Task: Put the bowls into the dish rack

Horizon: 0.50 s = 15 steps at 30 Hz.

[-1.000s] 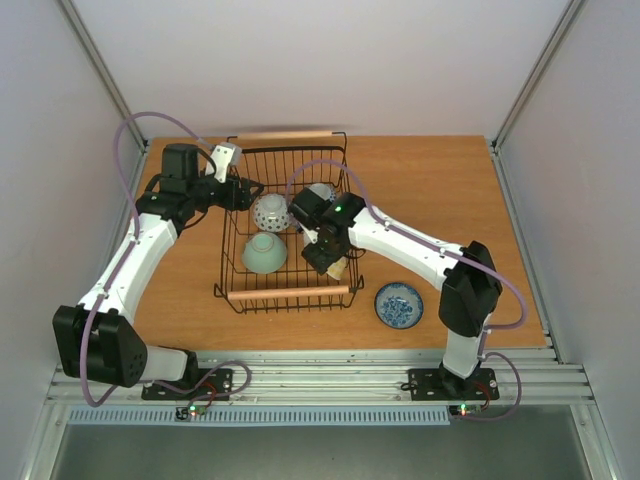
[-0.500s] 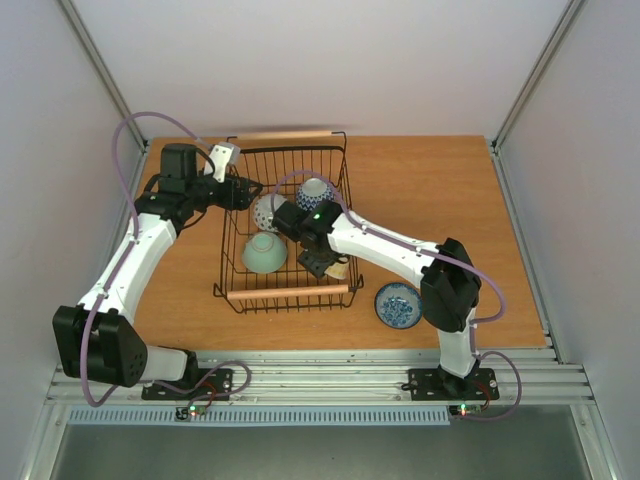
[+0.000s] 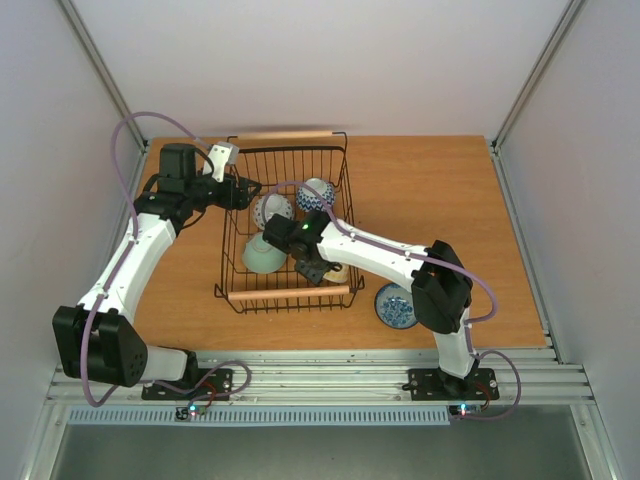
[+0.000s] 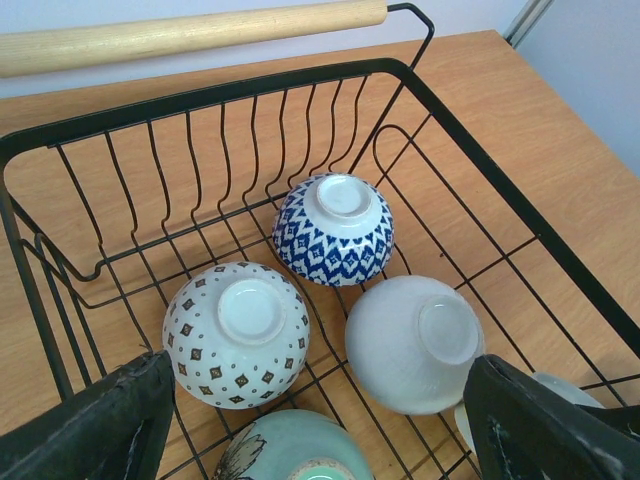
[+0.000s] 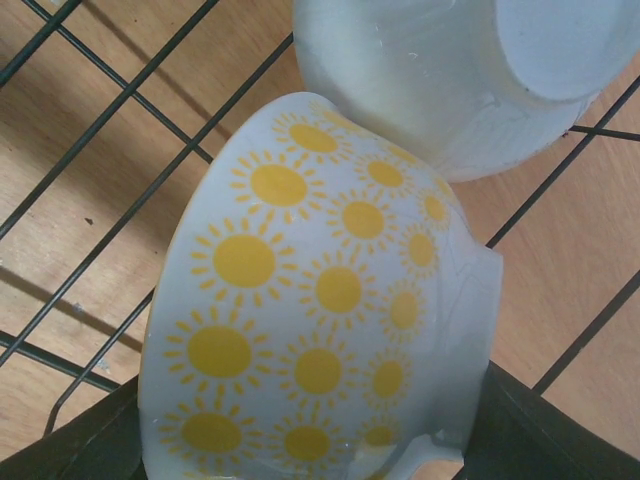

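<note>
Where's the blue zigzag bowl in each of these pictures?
Top external: blue zigzag bowl, in the dish rack, far right part.
Left wrist: upper middle, upside down.
Right wrist: not in it.
Landmark: the rack's black wires, in all three views.

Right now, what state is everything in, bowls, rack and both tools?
Rack: upright, five bowls inside.
Zigzag bowl: upside down in rack.
Dotted bowl: upside down in rack.
White bowl: bottom up, tilted.
Green bowl: apparently upside down.
Sun bowl: held in rack, against white bowl.
Blue bowl: upright on table, outside rack.
Left tool: open, empty.
Right tool: shut on sun bowl.
</note>
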Each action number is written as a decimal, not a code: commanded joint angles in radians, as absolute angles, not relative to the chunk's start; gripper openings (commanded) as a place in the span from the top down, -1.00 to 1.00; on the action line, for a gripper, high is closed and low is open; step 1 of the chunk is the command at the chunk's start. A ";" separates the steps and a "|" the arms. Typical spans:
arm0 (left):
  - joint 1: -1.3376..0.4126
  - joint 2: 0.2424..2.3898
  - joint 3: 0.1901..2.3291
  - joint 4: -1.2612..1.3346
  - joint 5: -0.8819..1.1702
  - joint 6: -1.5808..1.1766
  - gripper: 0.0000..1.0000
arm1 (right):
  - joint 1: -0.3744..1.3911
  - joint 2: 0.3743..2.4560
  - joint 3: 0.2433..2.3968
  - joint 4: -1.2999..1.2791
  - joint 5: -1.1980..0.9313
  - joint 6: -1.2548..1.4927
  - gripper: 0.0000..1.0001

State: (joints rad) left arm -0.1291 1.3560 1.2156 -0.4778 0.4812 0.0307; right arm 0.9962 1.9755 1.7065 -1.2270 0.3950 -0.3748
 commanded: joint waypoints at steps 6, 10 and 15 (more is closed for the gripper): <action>-0.121 1.334 1.238 -0.453 0.482 0.027 -0.61 | 1.027 1.993 1.708 -1.198 0.340 -0.324 0.00; -0.121 1.335 1.238 -0.454 0.483 0.026 -0.60 | 1.036 2.001 1.693 -1.186 0.325 -0.315 -0.14; -0.120 1.336 1.237 -0.454 0.483 0.026 -0.61 | 1.038 1.997 1.669 -1.167 0.315 -0.306 -0.36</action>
State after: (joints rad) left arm -0.1265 1.3560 1.2156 -0.4778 0.4816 0.0303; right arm 1.0283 1.9774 1.6989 -1.2022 0.3660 -0.3332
